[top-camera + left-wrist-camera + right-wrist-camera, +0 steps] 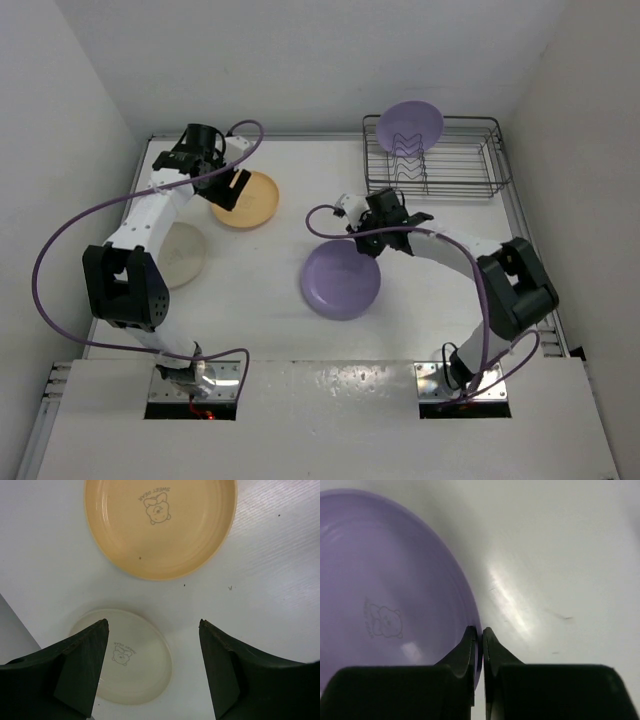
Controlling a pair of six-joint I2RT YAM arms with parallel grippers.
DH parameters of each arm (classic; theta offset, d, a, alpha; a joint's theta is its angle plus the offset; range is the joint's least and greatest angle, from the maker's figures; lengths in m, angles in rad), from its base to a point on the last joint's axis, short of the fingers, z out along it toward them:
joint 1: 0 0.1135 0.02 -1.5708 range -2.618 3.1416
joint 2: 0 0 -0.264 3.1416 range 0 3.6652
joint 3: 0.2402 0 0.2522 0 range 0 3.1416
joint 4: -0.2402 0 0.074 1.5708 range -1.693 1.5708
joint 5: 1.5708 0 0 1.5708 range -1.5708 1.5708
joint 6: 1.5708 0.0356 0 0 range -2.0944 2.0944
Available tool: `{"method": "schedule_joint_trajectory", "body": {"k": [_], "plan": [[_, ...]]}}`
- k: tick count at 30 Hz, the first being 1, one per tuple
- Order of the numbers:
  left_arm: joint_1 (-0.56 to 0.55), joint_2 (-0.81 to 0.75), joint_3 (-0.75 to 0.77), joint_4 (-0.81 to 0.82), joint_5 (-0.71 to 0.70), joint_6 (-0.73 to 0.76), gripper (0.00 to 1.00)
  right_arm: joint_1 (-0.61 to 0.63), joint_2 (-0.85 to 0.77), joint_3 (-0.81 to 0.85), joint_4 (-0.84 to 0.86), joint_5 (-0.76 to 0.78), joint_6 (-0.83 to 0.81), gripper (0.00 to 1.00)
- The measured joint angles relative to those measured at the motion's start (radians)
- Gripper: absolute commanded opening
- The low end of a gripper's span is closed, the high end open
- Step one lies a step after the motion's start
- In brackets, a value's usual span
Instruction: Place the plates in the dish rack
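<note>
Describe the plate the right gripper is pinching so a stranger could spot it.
Start at the wire dish rack at the far right of the table, then come nearer, to the middle. The lavender plate is held off the table there, its rim pinched by the right gripper. Its lavender twin stands in the rack; the orange plate and cream plate lie farther left.

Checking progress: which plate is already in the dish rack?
The lavender plate standing upright in the dish rack; the other three are outside it.
</note>
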Motion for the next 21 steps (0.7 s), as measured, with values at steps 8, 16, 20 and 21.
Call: {"method": "schedule_joint_trajectory", "body": {"k": [8, 16, 20, 21], "plan": [[0.036, 0.067, 0.010, 0.019, -0.004, 0.018, 0.78, -0.174, -0.182, 0.215, 0.194, -0.085, -0.406, 0.00], [0.050, 0.164, 0.095, 0.016, -0.042, 0.034, 0.78, -0.355, 0.032, 0.530, 0.658, -0.200, -0.678, 0.00], [0.054, 0.206, 0.156, 0.011, -0.072, 0.046, 0.78, -0.413, 0.224, 0.626, 0.745, -0.208, -0.824, 0.00], [0.055, 0.224, 0.178, 0.009, -0.080, 0.048, 0.78, -0.422, 0.264, 0.642, 0.748, -0.208, -0.843, 0.00]]}}
